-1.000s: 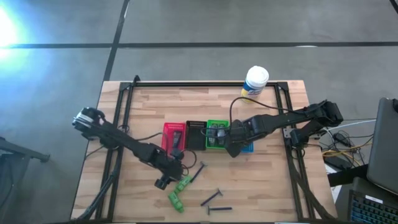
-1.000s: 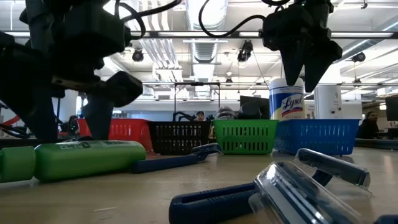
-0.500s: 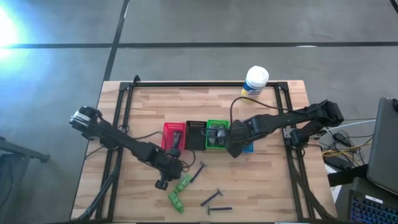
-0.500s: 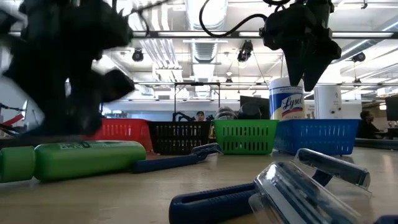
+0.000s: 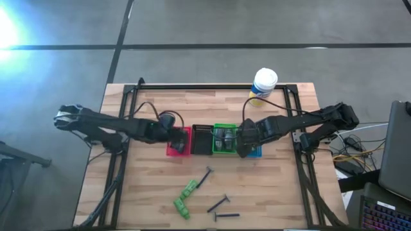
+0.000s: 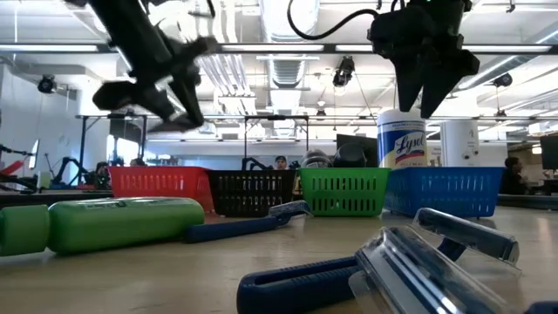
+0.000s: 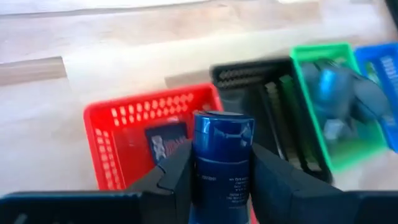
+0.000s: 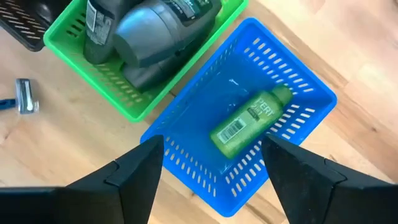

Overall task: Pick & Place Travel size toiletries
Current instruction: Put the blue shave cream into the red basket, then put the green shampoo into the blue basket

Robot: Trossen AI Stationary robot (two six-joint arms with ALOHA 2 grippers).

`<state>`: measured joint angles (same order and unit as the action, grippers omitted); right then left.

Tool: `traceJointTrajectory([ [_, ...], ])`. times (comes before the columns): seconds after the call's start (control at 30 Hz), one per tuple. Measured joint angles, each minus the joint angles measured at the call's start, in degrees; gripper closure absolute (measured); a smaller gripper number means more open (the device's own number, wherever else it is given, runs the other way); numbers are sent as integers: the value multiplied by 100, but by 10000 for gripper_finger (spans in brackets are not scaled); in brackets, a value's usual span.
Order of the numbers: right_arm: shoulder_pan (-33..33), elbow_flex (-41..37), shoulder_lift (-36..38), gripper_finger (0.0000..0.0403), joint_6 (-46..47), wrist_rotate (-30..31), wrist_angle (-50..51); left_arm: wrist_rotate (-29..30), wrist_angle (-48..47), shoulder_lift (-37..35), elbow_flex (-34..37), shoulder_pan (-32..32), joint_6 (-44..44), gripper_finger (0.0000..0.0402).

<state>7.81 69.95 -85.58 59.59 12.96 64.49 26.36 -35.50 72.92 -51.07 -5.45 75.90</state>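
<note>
My left gripper [image 5: 178, 144] hangs over the red bin [image 7: 102, 134], shut on a dark blue tube [image 7: 222, 134]. A dark labelled item [image 7: 163, 144] lies in that bin. My right gripper [image 8: 211, 142] is open above the blue bin [image 8: 292, 81], where a green tube [image 8: 249, 121] lies. Grey oval bottles [image 8: 158, 28] fill the green bin [image 8: 93, 68]. On the near part of the table lie two green tubes [image 5: 184, 197] and three razor sticks [image 5: 219, 204]. My left gripper pinches the dark blue tube by its body [image 7: 221, 177] between the two fingers [image 7: 177, 171]. The tube's round end [image 7: 222, 121] sticks out past the fingertips. The tube is lifted clear, over the red bin.
The red, black [image 5: 202, 140], green and blue bins stand in a row at mid-table. A white-and-yellow canister [image 5: 263, 83] stands at the far edge. A black frame [image 5: 128, 122] runs round the table. In the low view a razor [image 6: 392, 262] lies close in front.
My left gripper has risen from beside the green tubes on the near part of the table and swung toward the far edge, to above the red bin, carrying the dark blue tube. The green tubes and razors have stayed where they were.
</note>
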Motion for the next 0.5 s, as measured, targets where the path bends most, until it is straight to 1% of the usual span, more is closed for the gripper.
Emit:
traceJointTrajectory([
  [0.13,7,0,0,127,8,13,0,-97,491,122,276,331,-142,270],
  [0.2,17,0,0,120,50,17,2,-160,509,231,293,383,-226,259],
  [0.3,20,0,0,109,114,17,2,-193,501,422,313,386,-355,236],
  [0.37,20,0,0,102,153,19,2,-331,505,497,312,386,-356,218],
  [0.5,22,0,0,90,149,22,3,-504,496,486,306,311,-343,185],
])
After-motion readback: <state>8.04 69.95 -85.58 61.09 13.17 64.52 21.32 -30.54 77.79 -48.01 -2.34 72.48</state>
